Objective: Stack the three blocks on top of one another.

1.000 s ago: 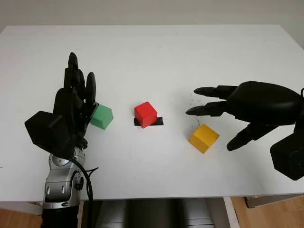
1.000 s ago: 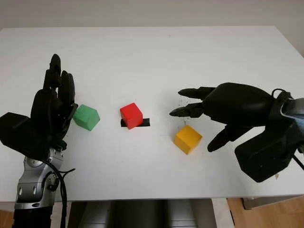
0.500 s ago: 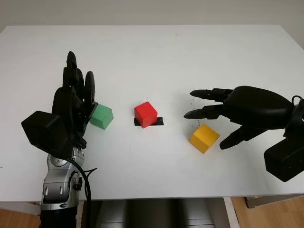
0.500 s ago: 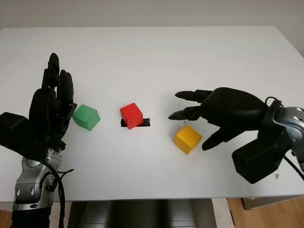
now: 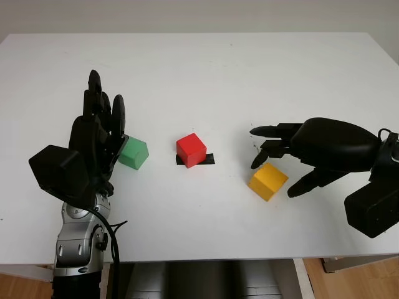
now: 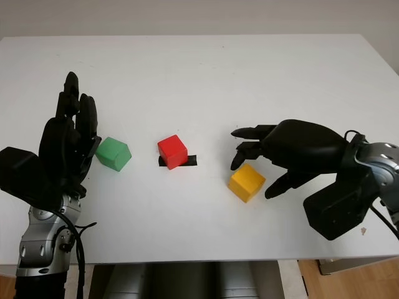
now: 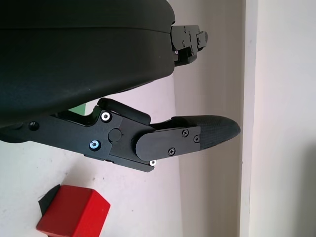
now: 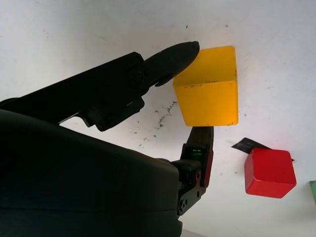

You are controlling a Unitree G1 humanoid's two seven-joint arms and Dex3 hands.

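Observation:
Three blocks lie apart on the white table: green to the left, red in the middle on a black tape mark, yellow to the right. My right hand is open and hangs over the yellow block. Its fingers bend down at the block's far left side and the thumb reaches past its near right side. In the right wrist view the tips sit right at the block's edges. The block rests on the table. My left hand is open, upright, just left of the green block.
Small dark specks mark the table around the yellow block. The table's front edge runs close to both forearms. Bare white surface stretches behind the blocks to the far edge.
My right hand has sunk a little and its fingers have curled down around the yellow block. The blocks and my left hand have stayed put.

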